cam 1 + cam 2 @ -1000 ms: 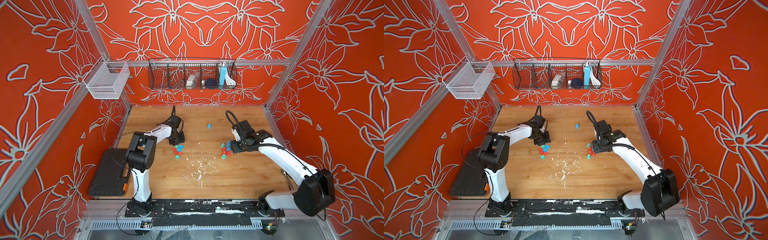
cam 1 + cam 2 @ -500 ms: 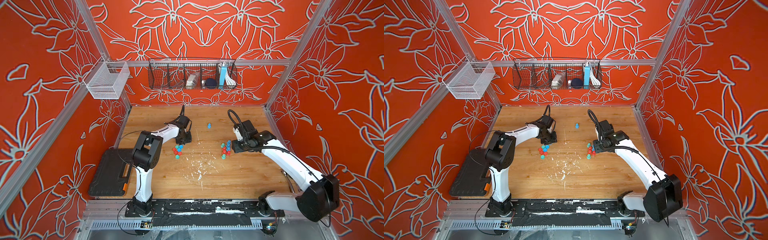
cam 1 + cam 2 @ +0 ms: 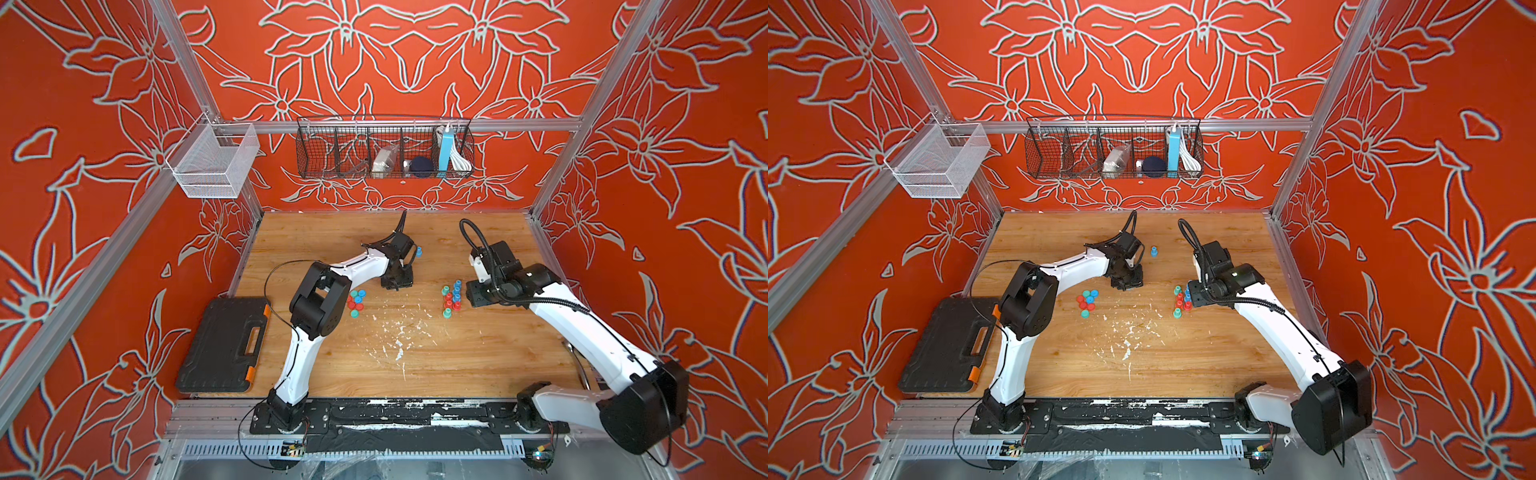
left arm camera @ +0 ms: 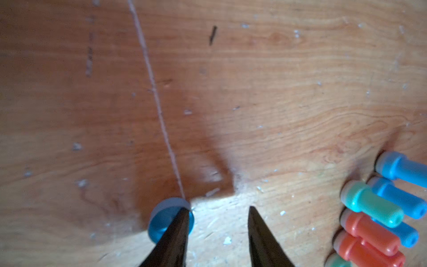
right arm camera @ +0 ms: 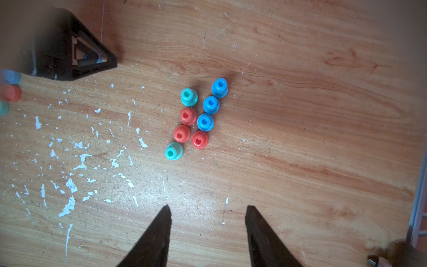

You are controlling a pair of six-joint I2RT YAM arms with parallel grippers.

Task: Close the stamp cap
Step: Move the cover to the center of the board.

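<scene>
– Plywood table [image 3: 457, 365] between orange flowered walls [image 3: 395, 62]: what is at work here?
– The left gripper [image 4: 217, 209] hangs low over the middle of the board, its tips a narrow way apart with bare wood between them. The right gripper [image 5: 206, 207] hovers over the right side, tips a little wider, gripping nothing.
– And the stamps?
– Eight stamps [image 5: 205, 121] stand upright in a tight cluster right of centre, just left of the right gripper in both top views: three blue, three red, two teal. One more blue stamp [image 3: 419, 251] stands alone farther back, just beyond the left gripper.
– Where are the caps?
– A heap of loose caps [image 3: 356, 300], red, blue and teal, lies left of centre. A single blue cap [image 4: 159, 222] shows at the left gripper, half hidden behind one fingertip [image 4: 178, 226] and outside the gap. Whether that finger touches it, the blurred left wrist view does not tell.
– Anything else in frame?
– A shut black case [image 3: 224, 345] at the near left edge, white flecks [image 3: 399, 336] on the wood near the middle, a black wire basket [image 3: 316, 153] on the far wall and a white basket [image 3: 208, 166] on the left wall.
</scene>
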